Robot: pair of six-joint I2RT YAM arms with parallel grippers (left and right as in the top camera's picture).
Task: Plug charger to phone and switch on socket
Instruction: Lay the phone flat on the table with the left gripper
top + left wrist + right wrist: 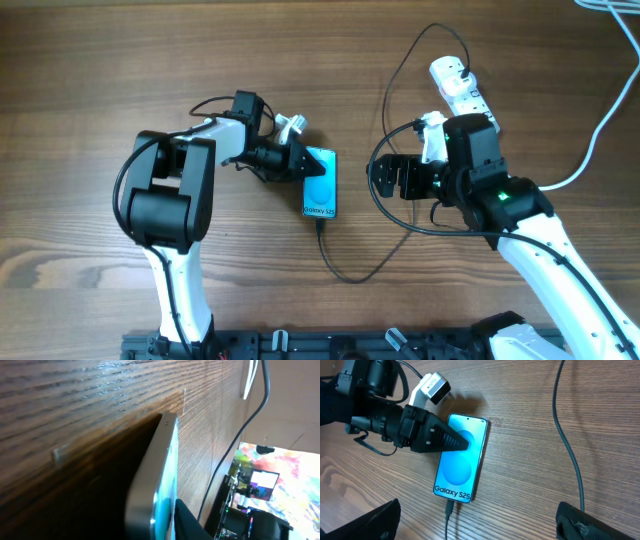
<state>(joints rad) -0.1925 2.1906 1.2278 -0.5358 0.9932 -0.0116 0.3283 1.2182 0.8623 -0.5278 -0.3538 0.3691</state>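
Obstacles: the charger (450, 509) cable meets the phone's (462, 472) bottom edge, then loops between the phone and the right gripper (388, 178) up to the socket (462, 88), far right.
Left gripper (462, 443): a narrow wedge lying over the screen; you cannot tell if it pinches.
Right gripper: spread wide, empty.
Open tabletop (80, 60) lies left of the left arm.

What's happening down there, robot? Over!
Left jaws on phone screen, grip unclear. Right jaws open, empty. Charger looks plugged into phone; socket untouched. Nothing seen blocking.
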